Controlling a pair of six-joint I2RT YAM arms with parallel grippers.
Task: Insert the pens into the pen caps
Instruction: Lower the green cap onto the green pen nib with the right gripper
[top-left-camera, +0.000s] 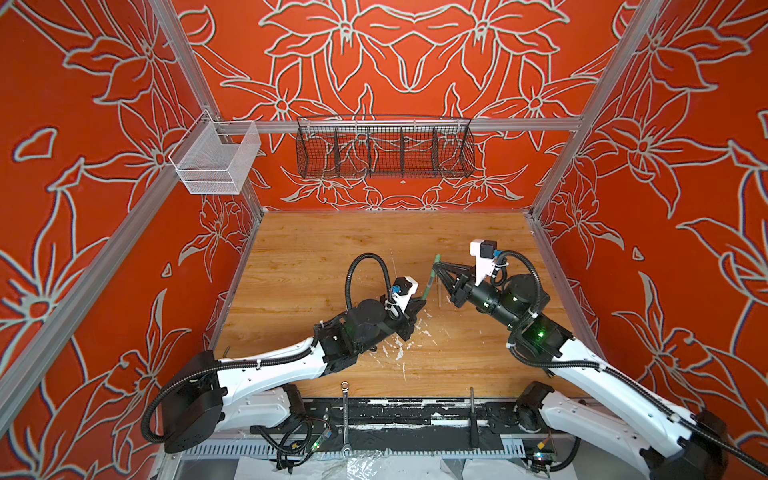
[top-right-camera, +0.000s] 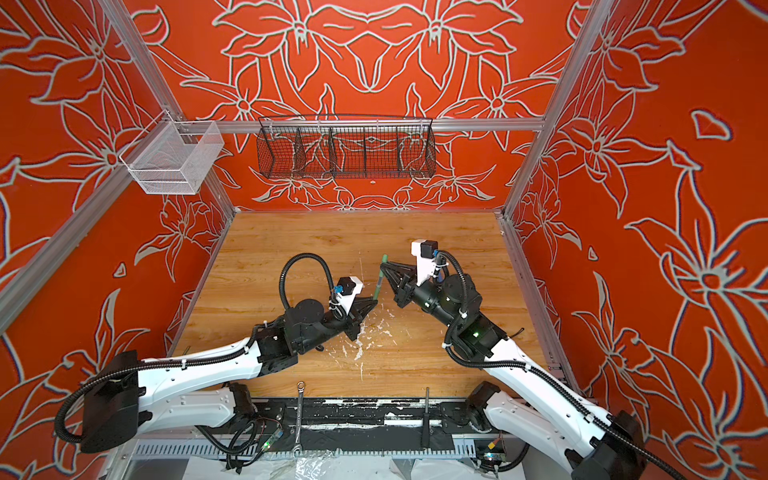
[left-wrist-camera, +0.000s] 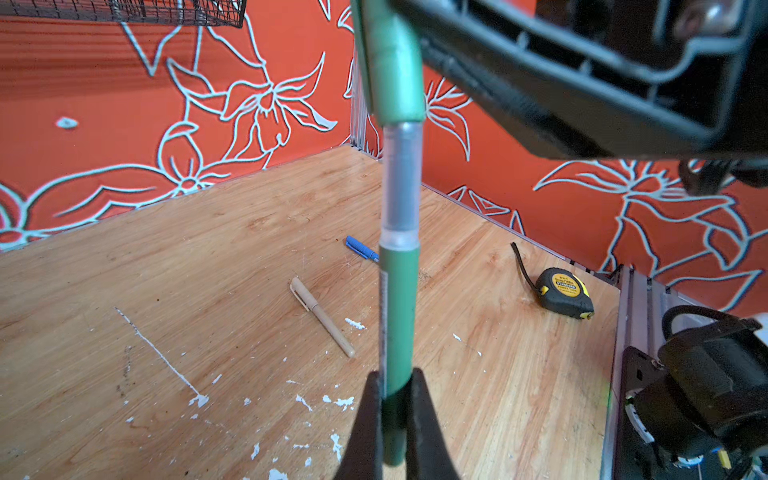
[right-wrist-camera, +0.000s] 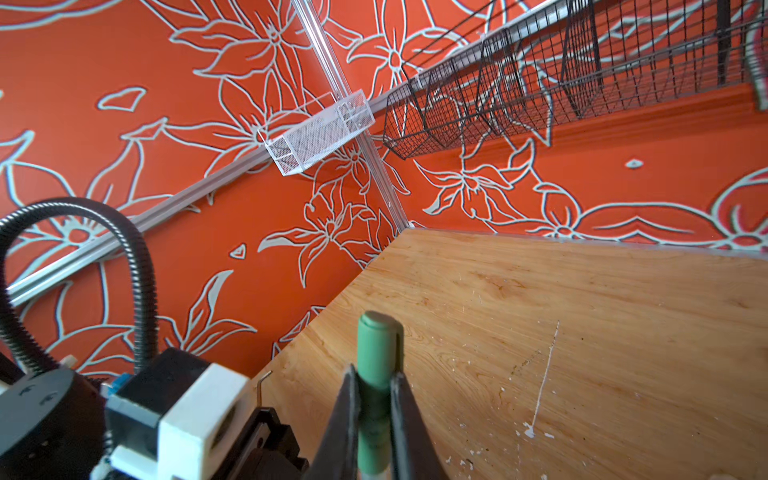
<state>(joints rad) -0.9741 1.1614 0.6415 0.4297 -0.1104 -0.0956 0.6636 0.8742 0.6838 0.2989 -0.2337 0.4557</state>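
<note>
My left gripper (left-wrist-camera: 395, 376) is shut on the lower barrel of the green pen (left-wrist-camera: 397, 324), held above the table. The pen's clear front section (left-wrist-camera: 402, 178) runs up into the green pen cap (left-wrist-camera: 392, 62). My right gripper (right-wrist-camera: 374, 374) is shut on that cap (right-wrist-camera: 378, 357). In both top views the two grippers (top-left-camera: 422, 301) (top-left-camera: 436, 270) meet at mid-table with the pen (top-right-camera: 377, 286) between them. A tan pen (left-wrist-camera: 322, 318) with its cap on lies on the wood. A blue capped end (left-wrist-camera: 359, 247) lies beyond it, the rest hidden behind the green pen.
A yellow-black tape measure (left-wrist-camera: 565, 293) sits near the right wall. A silver wrench (top-left-camera: 345, 415) and a dark rod (top-left-camera: 473, 419) lie on the front rail. A black wire basket (top-left-camera: 384, 151) and a white mesh basket (top-left-camera: 216, 160) hang on the walls. White paint flecks (top-left-camera: 399, 349) dot the table.
</note>
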